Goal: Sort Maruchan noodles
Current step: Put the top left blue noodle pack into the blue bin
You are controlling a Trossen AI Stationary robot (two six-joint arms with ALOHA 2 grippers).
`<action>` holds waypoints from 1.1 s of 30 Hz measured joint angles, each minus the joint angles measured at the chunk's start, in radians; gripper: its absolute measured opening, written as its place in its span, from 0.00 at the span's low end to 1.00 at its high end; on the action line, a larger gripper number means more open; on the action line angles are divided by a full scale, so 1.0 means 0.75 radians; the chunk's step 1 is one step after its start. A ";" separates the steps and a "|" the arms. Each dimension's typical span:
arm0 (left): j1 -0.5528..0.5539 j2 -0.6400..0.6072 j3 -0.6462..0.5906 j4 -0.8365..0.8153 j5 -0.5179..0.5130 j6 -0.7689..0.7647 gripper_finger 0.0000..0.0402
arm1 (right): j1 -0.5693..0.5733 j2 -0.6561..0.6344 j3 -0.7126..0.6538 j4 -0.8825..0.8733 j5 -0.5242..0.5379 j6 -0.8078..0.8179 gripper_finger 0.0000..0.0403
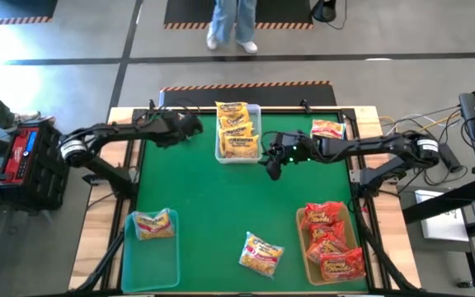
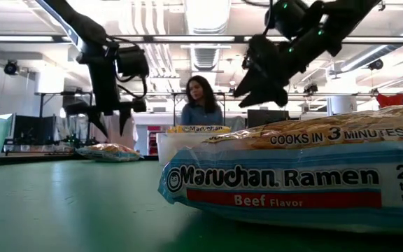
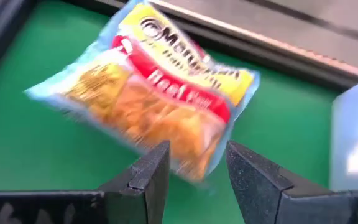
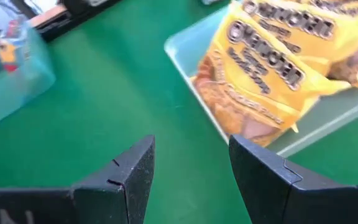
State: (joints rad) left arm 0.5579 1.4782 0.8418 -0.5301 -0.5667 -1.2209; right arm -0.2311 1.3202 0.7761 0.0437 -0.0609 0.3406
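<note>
The Maruchan noodles lie partly sorted: yellow packets (image 1: 237, 132) are piled in a clear bin (image 1: 221, 155) at the far middle of the table, red packets (image 1: 330, 239) fill a tan bin (image 1: 300, 243) at the near right, and one yellow-and-blue packet (image 1: 153, 223) sits in a teal bin (image 1: 148, 264) at the near left. Loose ones remain: a beef packet (image 1: 260, 253) on the cloth near the front edge, a beef packet (image 1: 327, 129) at the far right, and another beef packet (image 3: 148, 99) under the left arm at the far left.

The step in hand looks like a pickup of that far-left beef packet. The left end effector (image 3: 197, 180) hangs just above it, fingers parted and empty, the packet's near edge showing between them. The next move would call for a descent straight onto the crinkly wrapper and a firm pinch, since the flat, slippery plastic could slide away. The right end effector (image 4: 191, 180) hovers beside the clear bin, also open and holding nothing.

The table (image 1: 204, 198) is covered in green cloth with a wooden border. Beyond it is a grey floor with striped tape, a person (image 2: 200, 101) standing past the far edge, and ceiling lights overhead
</note>
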 joint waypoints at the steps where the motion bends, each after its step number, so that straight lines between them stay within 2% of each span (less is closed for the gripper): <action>1: 0.025 0.006 -0.003 0.036 0.013 0.014 0.35 | -0.010 0.016 0.000 -0.001 -0.001 0.000 0.48; 10: 0.134 0.015 -0.002 0.055 0.020 0.086 0.35 | -0.033 0.130 0.000 -0.003 -0.070 0.071 0.48; 19: 0.177 0.029 -0.004 0.058 0.023 0.087 0.35 | -0.033 0.134 0.000 -0.001 -0.070 0.070 0.48; 23: 0.193 0.098 -0.004 0.056 0.073 0.087 0.35 | -0.033 0.125 0.001 -0.001 -0.075 0.070 0.48; 28: 0.199 0.183 0.003 0.065 0.137 0.125 0.35 | -0.032 0.124 0.000 -0.004 -0.163 0.073 0.48; 33: 0.137 0.164 0.002 0.027 0.198 0.143 0.35 | -0.032 0.123 0.001 -0.012 -0.200 0.087 0.48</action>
State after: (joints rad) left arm 0.6603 1.6014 0.8436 -0.5095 -0.4185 -1.1136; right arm -0.2554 1.4124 0.7765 0.0345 -0.2111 0.4061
